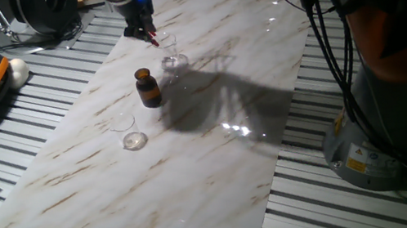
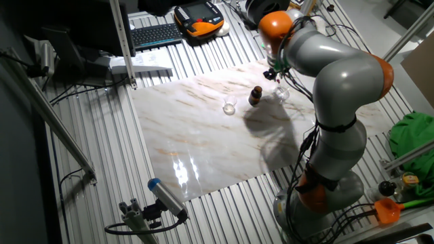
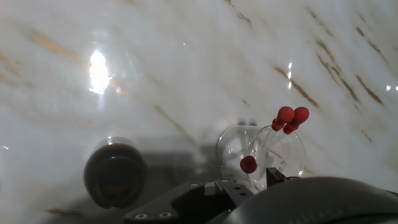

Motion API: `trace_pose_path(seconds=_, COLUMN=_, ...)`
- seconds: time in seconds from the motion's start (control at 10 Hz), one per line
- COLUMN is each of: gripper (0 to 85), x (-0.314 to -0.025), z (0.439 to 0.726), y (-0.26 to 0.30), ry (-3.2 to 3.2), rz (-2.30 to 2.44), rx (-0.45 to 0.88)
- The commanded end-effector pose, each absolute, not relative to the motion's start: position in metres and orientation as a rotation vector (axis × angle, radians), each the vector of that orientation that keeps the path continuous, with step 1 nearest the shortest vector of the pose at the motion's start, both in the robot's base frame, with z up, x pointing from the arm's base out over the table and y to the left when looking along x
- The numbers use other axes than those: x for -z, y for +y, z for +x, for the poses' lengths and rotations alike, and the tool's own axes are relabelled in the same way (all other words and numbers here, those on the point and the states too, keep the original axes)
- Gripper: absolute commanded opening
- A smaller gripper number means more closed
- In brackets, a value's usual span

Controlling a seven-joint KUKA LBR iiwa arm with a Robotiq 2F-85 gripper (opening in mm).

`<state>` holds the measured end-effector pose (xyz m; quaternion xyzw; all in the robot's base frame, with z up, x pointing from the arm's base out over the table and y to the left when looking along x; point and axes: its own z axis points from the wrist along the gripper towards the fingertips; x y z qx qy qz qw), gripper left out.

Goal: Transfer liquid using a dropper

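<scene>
The tool [image 1: 145, 31] grips the dropper [image 1: 153, 39] over a clear glass [image 1: 170, 53] near the bench's [image 1: 193, 149] far edge; the amber bottle [image 1: 148, 88] stands just beside.

Count on desk [image 1: 198, 181]: 1 amber bottle [image 1: 148, 88], 2 clear glasses [image 1: 171, 51] [image 1: 129, 133], 1 dropper [image 1: 151, 38] with red bulb, 1 pincer [image 1: 141, 27].

Amber bottle [image 2: 255, 96] stands between two glasses.
</scene>
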<state>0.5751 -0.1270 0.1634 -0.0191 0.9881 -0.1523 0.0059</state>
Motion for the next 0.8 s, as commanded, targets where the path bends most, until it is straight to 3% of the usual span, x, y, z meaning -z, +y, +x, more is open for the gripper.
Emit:
trace_pose_path(seconds=0.0, gripper=34.0, x=-0.159, z=0.576, y=-0.130, ry=3.093, rz=-0.073, rx=0.457)
trace_pose_path(seconds=0.7, gripper=34.0, x=-0.123, z=0.579, y=-0.143, ry=3.036, rz=-0.108, rx=0.418)
